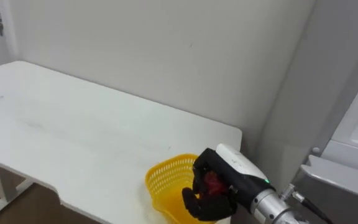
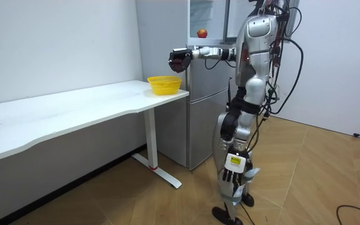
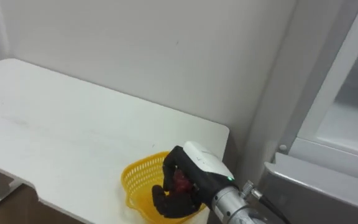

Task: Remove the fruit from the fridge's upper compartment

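One red fruit (image 1: 213, 182) is sitting clamped in the right hand's (image 1: 204, 168) curled fingers (image 1: 191, 201), which are hovering over the yellow basket's (image 1: 163, 177) four o'clock rim on the tabletop (image 1: 73, 130). Delivery seems underway, calling next for lowering and uncurling inside it.
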You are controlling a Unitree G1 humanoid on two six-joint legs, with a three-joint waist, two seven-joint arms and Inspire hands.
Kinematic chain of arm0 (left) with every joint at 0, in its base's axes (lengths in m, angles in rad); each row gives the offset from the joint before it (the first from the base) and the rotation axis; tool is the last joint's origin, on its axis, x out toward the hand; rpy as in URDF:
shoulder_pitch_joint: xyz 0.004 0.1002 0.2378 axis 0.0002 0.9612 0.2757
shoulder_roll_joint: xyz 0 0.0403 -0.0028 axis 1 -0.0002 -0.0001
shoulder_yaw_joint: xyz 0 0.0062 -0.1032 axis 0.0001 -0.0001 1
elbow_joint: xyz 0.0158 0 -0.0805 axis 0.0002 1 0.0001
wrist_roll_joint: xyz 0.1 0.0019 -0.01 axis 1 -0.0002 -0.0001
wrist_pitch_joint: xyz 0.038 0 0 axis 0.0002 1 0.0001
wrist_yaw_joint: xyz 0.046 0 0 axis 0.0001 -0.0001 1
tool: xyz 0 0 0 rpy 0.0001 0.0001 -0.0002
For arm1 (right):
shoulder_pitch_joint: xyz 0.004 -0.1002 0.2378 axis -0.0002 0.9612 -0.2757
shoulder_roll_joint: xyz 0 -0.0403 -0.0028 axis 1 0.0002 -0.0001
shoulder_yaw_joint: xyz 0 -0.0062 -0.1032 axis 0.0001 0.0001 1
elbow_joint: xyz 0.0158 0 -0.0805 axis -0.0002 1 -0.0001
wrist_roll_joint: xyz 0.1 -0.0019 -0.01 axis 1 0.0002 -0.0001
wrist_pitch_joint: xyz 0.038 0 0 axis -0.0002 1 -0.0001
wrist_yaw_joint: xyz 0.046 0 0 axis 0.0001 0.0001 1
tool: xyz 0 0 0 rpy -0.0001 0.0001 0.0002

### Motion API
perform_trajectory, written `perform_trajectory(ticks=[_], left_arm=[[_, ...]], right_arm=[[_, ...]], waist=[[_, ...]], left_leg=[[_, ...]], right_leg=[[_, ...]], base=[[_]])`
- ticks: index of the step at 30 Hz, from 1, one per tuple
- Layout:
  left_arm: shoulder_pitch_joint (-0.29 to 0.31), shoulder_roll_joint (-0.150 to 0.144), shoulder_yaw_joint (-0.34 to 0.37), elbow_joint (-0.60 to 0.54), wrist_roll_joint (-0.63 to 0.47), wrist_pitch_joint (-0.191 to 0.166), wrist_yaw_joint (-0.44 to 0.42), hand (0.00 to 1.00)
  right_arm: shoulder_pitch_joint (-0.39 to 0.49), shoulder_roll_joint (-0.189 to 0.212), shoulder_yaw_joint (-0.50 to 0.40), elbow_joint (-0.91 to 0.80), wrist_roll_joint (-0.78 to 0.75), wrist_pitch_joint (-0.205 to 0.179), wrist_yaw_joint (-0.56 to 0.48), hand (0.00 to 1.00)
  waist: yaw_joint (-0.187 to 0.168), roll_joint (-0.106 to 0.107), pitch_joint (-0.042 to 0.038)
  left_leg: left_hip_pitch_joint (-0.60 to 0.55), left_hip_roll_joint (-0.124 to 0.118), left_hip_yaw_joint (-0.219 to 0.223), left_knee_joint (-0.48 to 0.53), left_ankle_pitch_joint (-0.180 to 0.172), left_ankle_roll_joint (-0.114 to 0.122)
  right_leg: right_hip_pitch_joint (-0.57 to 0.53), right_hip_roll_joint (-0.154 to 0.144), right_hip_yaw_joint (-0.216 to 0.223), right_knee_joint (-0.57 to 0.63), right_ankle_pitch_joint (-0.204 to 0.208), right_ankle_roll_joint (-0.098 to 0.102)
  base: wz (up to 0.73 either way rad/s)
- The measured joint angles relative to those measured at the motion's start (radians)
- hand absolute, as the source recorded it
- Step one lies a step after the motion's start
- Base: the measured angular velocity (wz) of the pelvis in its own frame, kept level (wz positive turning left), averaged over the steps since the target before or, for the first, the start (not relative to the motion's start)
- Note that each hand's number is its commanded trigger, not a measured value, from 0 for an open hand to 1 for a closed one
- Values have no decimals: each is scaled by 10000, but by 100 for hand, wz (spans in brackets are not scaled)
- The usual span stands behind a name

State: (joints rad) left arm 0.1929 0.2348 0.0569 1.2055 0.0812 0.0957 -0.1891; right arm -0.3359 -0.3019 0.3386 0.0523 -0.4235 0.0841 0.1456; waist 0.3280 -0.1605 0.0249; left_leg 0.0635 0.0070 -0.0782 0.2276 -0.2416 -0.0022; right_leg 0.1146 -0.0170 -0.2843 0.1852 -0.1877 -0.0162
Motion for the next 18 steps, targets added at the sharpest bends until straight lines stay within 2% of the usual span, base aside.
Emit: perform_trajectory(ticks=[4, 7, 12, 17, 18], left_arm=[[75, 273, 28, 0, -2, 5, -119, 0], [235, 344, 25, 1, -8, 92, -202, 0], [296, 408, -18, -46, -12, 135, -198, 0], [470, 437, 2, -97, 8, 247, -202, 0], [534, 440, 10, -167, 12, 296, -215, 0]], right_arm=[[-49, -68, -2, 488, 441, -3, -182, 100], [-148, -70, 11, 867, 640, -18, -328, 100], [-434, -324, 30, 1582, 921, -14, -660, 100], [-725, -437, 32, 2338, 1039, -6, -1005, 100], [-816, -443, 32, 2490, 1033, -1, -1094, 100]], waist=[[138, -150, -89], [238, -219, -115], [266, -456, -30], [368, -527, -54], [369, -561, -79]], left_leg=[[-192, -47, -153, 122, 2, 0], [-210, -50, -201, 125, 2, 0], [-404, -70, -500, 187, 27, -29], [-457, -80, -648, 243, 27, -30], [-513, -91, -685, 245, 27, -30]], right_leg=[[-59, -29, -196, -1, -1, 1], [-56, -28, -251, -9, -1, 1], [-84, -41, -653, -20, -2, 3], [-89, -41, -781, -9, -2, 4], [-117, -48, -818, -11, -3, 6]], base=[[14], [4], [20], [9], [11]])
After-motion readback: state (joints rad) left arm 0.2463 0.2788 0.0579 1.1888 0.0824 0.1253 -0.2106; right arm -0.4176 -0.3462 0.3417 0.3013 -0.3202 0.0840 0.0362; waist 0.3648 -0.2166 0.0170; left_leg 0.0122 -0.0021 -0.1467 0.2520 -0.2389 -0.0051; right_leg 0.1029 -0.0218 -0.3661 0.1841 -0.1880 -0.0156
